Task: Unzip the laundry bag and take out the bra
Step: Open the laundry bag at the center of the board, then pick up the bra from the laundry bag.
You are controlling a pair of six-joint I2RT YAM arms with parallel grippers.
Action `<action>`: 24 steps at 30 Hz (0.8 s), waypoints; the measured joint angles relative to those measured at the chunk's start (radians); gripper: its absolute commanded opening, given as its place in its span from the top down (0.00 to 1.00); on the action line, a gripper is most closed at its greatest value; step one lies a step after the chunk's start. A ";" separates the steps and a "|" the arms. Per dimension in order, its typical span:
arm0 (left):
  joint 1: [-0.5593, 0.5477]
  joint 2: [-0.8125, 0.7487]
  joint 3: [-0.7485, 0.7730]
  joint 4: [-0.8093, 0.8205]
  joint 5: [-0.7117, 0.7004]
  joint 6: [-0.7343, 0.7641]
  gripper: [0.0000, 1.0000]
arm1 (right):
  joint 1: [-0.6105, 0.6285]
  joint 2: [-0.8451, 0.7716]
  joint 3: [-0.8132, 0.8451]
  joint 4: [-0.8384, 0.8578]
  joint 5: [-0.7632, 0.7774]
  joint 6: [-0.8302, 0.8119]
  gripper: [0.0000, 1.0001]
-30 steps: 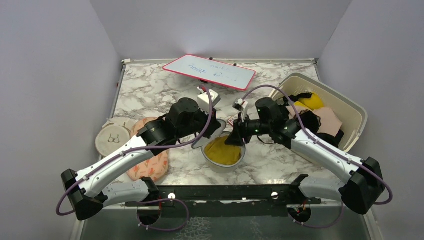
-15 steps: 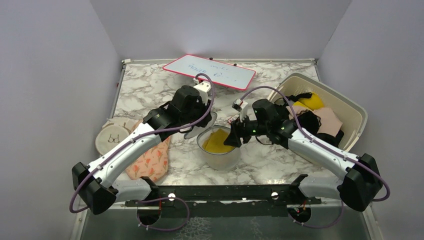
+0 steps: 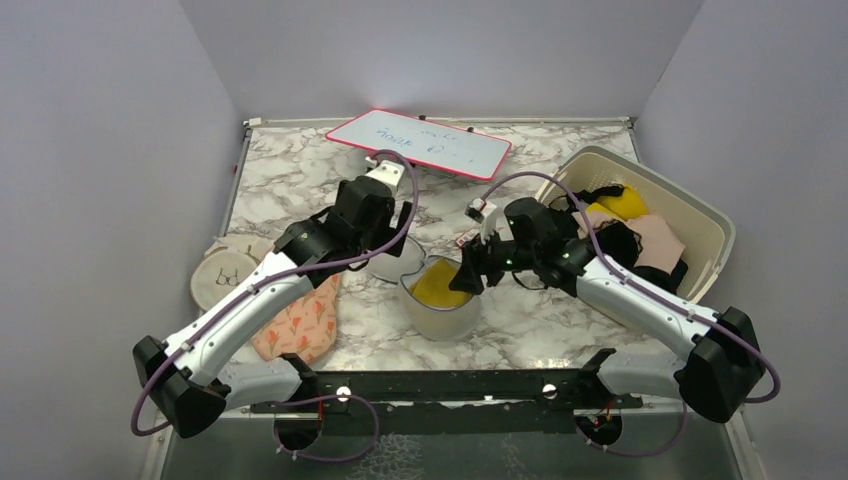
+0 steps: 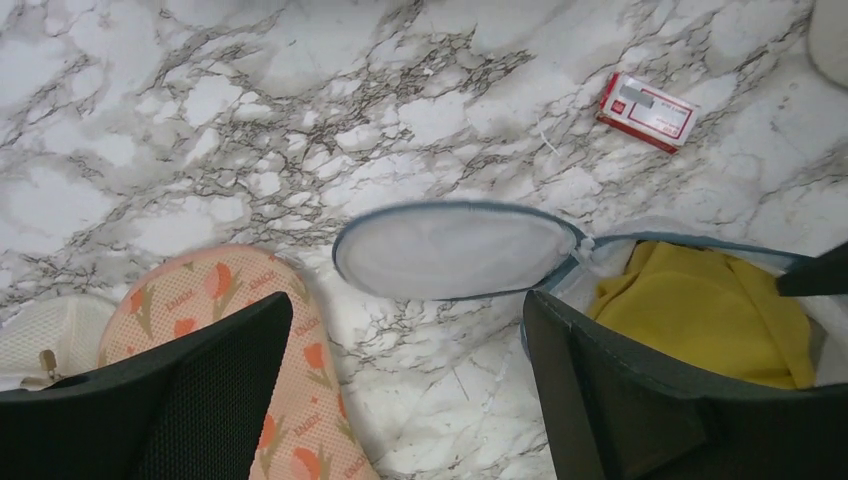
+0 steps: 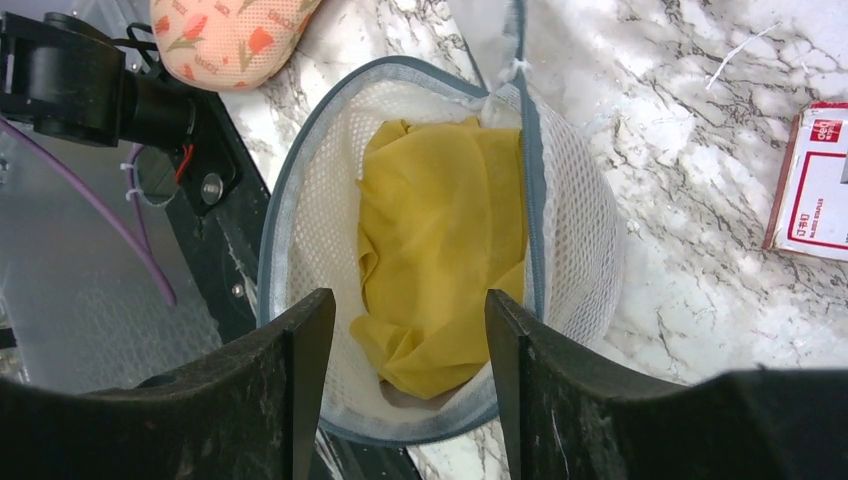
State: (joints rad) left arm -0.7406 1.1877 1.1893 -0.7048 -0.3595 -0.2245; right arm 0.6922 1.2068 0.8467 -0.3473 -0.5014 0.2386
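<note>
The laundry bag [image 3: 442, 312] stands unzipped on the marble in front of both arms, its round mesh lid [image 4: 455, 248] flopped flat to its left. Inside it the mustard-yellow bra [image 5: 445, 240] lies crumpled, also seen as the bra [image 3: 438, 288] from above. My left gripper [image 4: 405, 315] hangs open above the table beside the lid, holding nothing. My right gripper [image 5: 405, 310] hovers open over the laundry bag's [image 5: 585, 250] mouth, its fingers [image 5: 300, 350] astride the bra without touching it.
An orange-pink patterned pouch [image 3: 300, 322] and a flat beige pouch [image 3: 225, 275] lie at the left. A cream basket [image 3: 705, 225] of garments stands at the right. A whiteboard [image 3: 420, 143] lies at the back, and a small red box [image 4: 648, 108] behind the bag.
My left gripper has opened, let go of the lid and drawn back to the left; the lid now lies on the table. The right gripper has opened a little wider.
</note>
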 measured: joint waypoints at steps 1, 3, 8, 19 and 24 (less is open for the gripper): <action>0.000 -0.018 0.000 0.000 0.003 -0.006 0.19 | 0.000 0.008 0.003 0.000 0.000 -0.001 0.44; 0.000 -0.056 0.000 0.002 0.014 -0.021 0.16 | 0.000 0.034 0.017 0.003 0.000 -0.006 0.44; 0.000 -0.094 -0.022 0.045 0.076 -0.062 0.15 | 0.000 0.111 0.066 0.014 0.000 -0.013 0.43; 0.000 -0.223 -0.220 0.091 0.206 -0.102 0.12 | 0.000 0.203 0.146 -0.005 0.082 -0.077 0.34; 0.000 -0.340 -0.240 0.129 0.193 -0.091 0.12 | 0.001 0.203 0.146 -0.024 0.108 -0.096 0.36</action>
State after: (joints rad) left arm -0.7406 0.8474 0.9489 -0.5762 -0.1665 -0.3157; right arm 0.6930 1.4101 0.9924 -0.3717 -0.3935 0.1425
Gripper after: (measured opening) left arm 0.877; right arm 0.658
